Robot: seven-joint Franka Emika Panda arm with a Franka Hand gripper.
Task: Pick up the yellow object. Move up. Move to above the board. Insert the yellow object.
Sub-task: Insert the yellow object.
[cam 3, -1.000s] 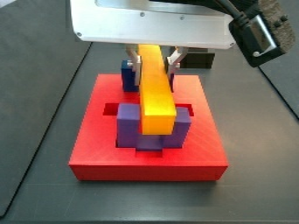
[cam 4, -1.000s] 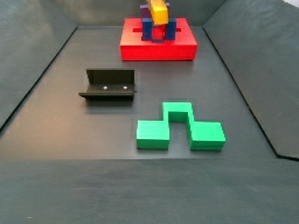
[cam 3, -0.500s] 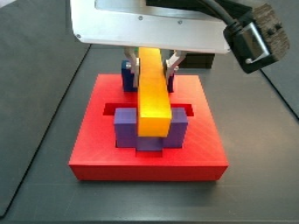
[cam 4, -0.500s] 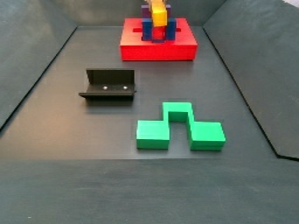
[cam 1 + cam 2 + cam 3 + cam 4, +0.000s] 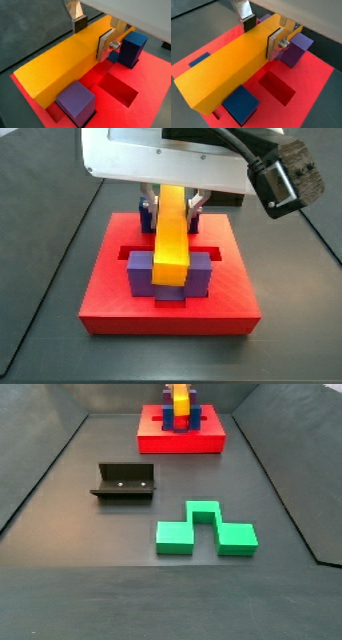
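The bar point(image 5: 170, 236) is clamped across its narrow width by the tool point(image 5: 93, 36), the silver fingers point(image 5: 106, 45) being pressed flat against its two long faces near the middle. Held so, its length is left free to be lined up with the channel between the posts point(image 5: 198, 275) on the board point(image 5: 170, 313). It is carried lengthwise over the middle of the board, with the far end higher than the near end in a side view, so a slight tilt is suggested. By this judgement the insertion step is in hand and not yet finished.

In both wrist views the grip itself is shown: a dark pad against yellow on each side, no gap visible, and a square recess point(image 5: 276, 90) lying open in the red surface just beside the bar. One post point(image 5: 76, 101) is seen close against the bar's lower edge; whether the two touch cannot be told there.

In a side view the bar's near end is seen resting between or just above the two front posts, a relation not offered by the wrist cameras. The tool's fingers are visible below the white housing in that view.

From the wider side view the rest of the table is given: the fixture point(image 5: 124, 482) and a green block point(image 5: 205, 529), both well apart from the board point(image 5: 181, 442) at the far end.
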